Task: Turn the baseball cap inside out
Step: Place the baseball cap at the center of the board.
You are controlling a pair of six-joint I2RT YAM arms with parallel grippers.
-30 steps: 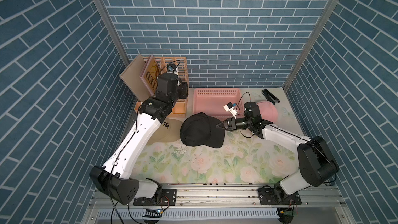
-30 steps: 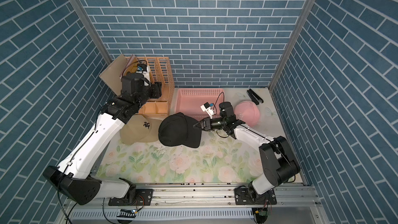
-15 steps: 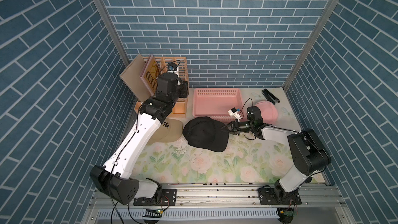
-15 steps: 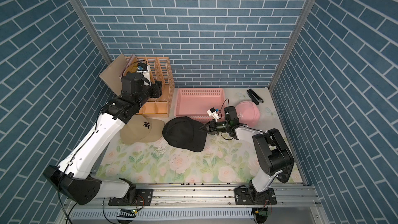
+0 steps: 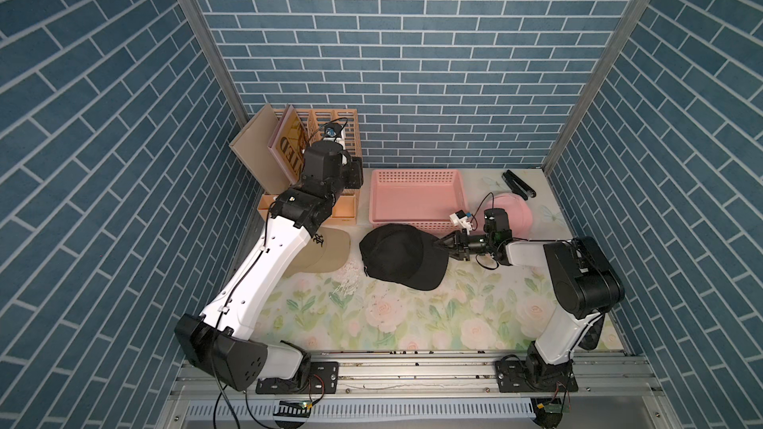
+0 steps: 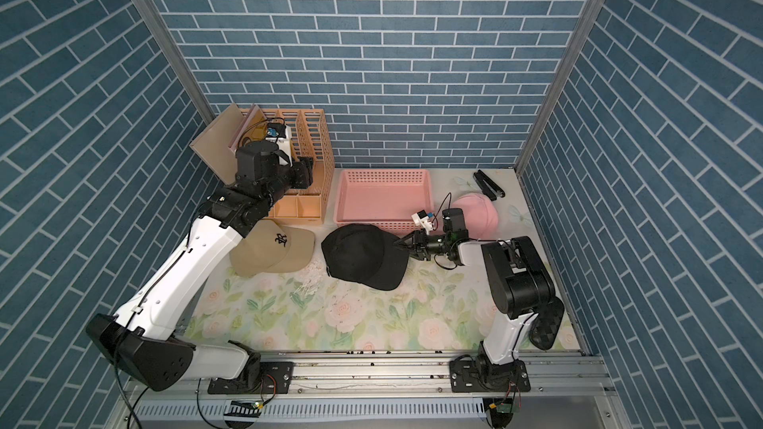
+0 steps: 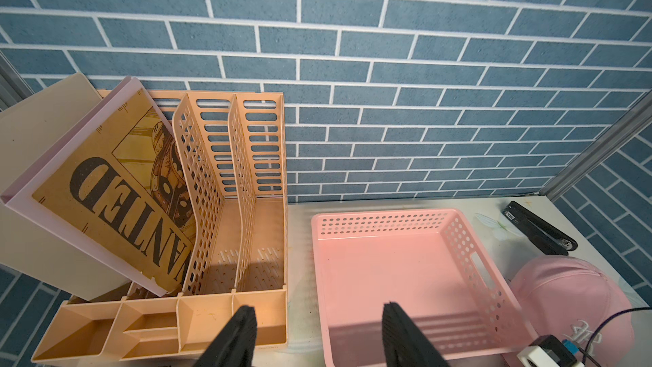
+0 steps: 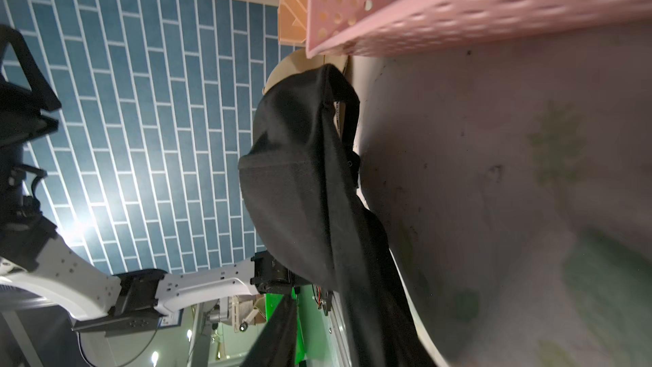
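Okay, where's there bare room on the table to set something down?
Freest is the front strip of floral mat, from the black cap to the near edge. The pink basket is empty too. Crowded: the back row with organizer, pink cap and stapler, and the tan cap beside the black one.

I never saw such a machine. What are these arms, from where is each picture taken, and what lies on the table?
These are two robot arms, each ending in a two-finger gripper. Two pictures look down on the whole scene; two come from cameras on the wrists. On the flowered table lie a black baseball cap, a tan cap and a pink cap, beside a pink basket, an orange file organizer and a black stapler. The left gripper is open and empty, near the organizer. The right gripper is at the black cap's brim; whether it grips it, I cannot tell.
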